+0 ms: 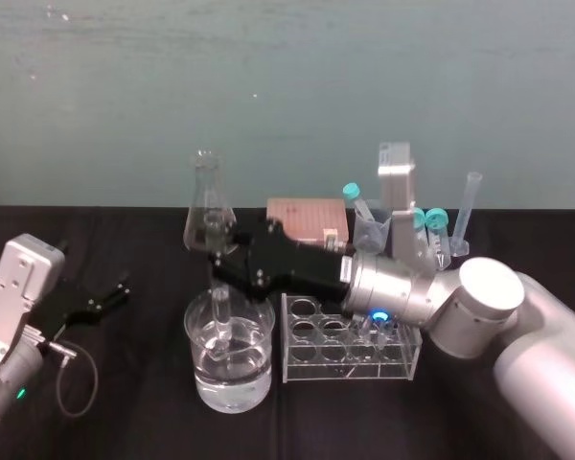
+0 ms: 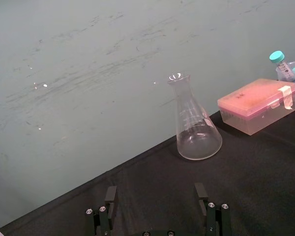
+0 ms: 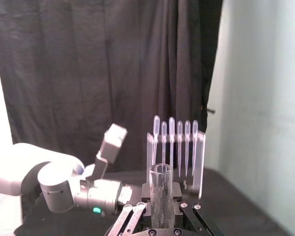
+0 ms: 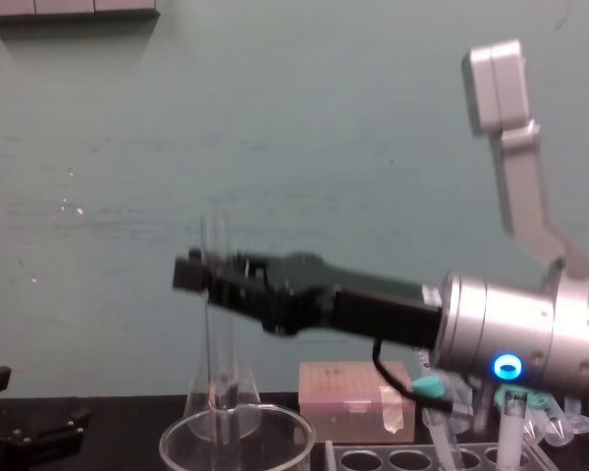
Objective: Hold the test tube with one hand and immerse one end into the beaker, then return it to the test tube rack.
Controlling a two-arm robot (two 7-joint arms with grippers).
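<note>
Dip step in hand: right gripper [image 1: 220, 257] clamped on the test tube [image 1: 220, 311] near its top. Tube upright, lower end looks to reach the water in the beaker [image 1: 254, 379], mid worktop near the front edge. Test tube rack [image 1: 335, 369] sits just beside the beaker. Left gripper [image 1: 105, 292] parked by the left edge, jaws apart. Next, I'd say: lift straight up clear of the rim, shift over a free rack hole, lower

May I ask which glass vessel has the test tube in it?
The wide beaker of liquid, where the right hand holds the test tube; the conical flask behind is empty. The left hand rests aside.
</note>
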